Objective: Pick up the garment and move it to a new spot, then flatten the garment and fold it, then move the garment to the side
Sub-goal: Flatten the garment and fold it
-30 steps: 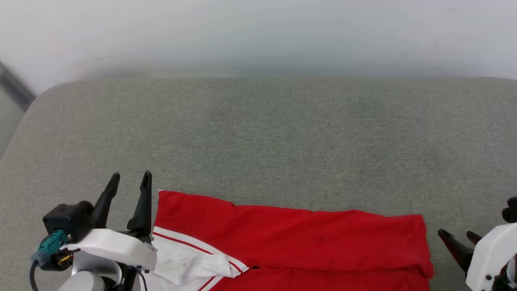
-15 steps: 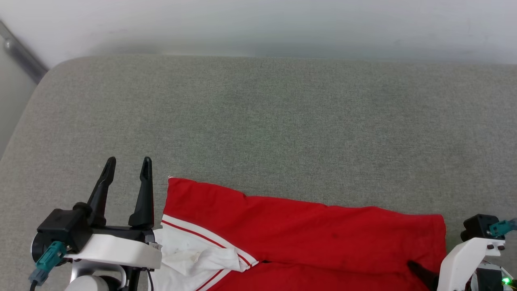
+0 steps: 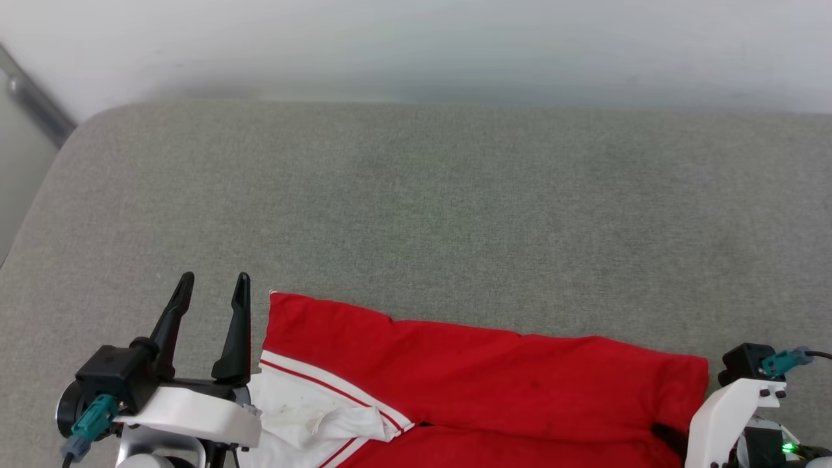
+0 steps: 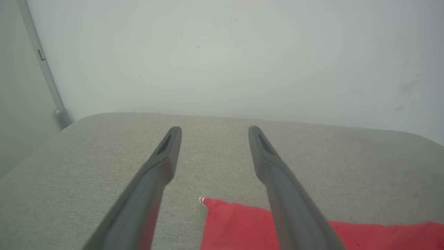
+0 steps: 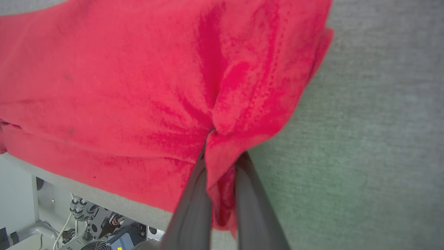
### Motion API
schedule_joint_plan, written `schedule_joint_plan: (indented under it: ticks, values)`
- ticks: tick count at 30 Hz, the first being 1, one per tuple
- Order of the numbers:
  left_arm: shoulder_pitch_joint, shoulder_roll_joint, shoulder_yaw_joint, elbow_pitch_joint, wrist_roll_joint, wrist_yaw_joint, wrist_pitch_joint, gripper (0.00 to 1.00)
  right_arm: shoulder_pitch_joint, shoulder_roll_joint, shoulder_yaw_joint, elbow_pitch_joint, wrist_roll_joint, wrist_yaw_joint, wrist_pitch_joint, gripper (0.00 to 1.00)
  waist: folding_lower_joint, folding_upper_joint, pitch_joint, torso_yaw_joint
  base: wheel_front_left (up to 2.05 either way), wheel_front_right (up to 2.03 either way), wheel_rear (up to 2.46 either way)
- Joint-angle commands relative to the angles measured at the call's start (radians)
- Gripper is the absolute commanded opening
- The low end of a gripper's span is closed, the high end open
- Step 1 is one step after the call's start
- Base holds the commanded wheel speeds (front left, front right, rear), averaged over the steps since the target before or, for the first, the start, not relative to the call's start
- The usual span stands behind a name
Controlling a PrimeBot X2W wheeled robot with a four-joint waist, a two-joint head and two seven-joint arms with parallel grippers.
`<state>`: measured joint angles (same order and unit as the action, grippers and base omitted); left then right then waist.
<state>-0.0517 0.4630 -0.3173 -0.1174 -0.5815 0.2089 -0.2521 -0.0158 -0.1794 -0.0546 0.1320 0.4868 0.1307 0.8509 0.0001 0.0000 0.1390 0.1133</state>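
The garment (image 3: 494,383) is red and lies along the near edge of the grey cushion (image 3: 416,214). Its white sleeve end with red stripe trim (image 3: 305,403) sits at the lower left. My left gripper (image 3: 213,286) stands open just left of the garment's far left corner, touching nothing. In the left wrist view its fingers (image 4: 163,163) are spread over bare cushion, with the garment's corner (image 4: 239,225) below them. My right gripper (image 5: 223,149) is shut on a bunched fold of the garment (image 5: 121,86) near its right edge. The head view shows one dark finger (image 3: 668,434) sunk into the cloth.
A pale wall (image 3: 416,45) rises behind the cushion. A grey rail (image 3: 32,104) runs down the far left corner. Bare cushion stretches beyond and to the right of the garment (image 5: 364,121). Below the cushion's front edge, the right wrist view shows my base and its cables (image 5: 86,222).
My right gripper came in from the right onto the garment's right edge and shut on the cloth, wrinkling it there. The left gripper stays open beside the garment. The head camera shifted slightly.
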Motion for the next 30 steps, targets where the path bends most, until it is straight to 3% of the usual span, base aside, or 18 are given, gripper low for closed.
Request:
schedule_joint_plan:
  ticks: [1,10,20,25,30]
  values:
    - [0.011,0.004,-0.001,-0.002,0.009,0.003,0.001,1.00,0.001,0.002,0.015,0.012,0.006,0.000,0.001,0.00,-0.0001,0.0000,-0.017,-0.009,0.00,0.00,0.00]
    - [0.050,0.019,-0.010,-0.023,0.008,0.027,0.036,1.00,-0.037,-0.065,-0.035,-0.005,0.016,0.000,-0.009,0.00,-0.0001,0.0000,-0.080,-0.060,0.00,0.00,0.00]
    - [0.072,0.030,-0.019,-0.045,0.016,0.044,0.052,1.00,-0.035,-0.098,-0.263,-0.001,-0.008,0.000,0.009,0.00,-0.0001,0.0000,-0.096,-0.106,0.00,0.00,0.00]
    - [0.065,0.030,-0.019,-0.049,0.013,0.046,0.051,1.00,-0.066,-0.032,-0.309,-0.025,0.083,0.000,0.082,0.00,-0.0001,0.0000,-0.083,-0.119,0.00,0.00,0.00]
    - [0.047,0.028,-0.025,-0.047,0.011,0.037,0.050,1.00,-0.076,0.081,-0.317,-0.063,0.281,0.000,0.263,0.00,-0.0001,0.0000,-0.069,-0.112,0.00,0.00,0.00]
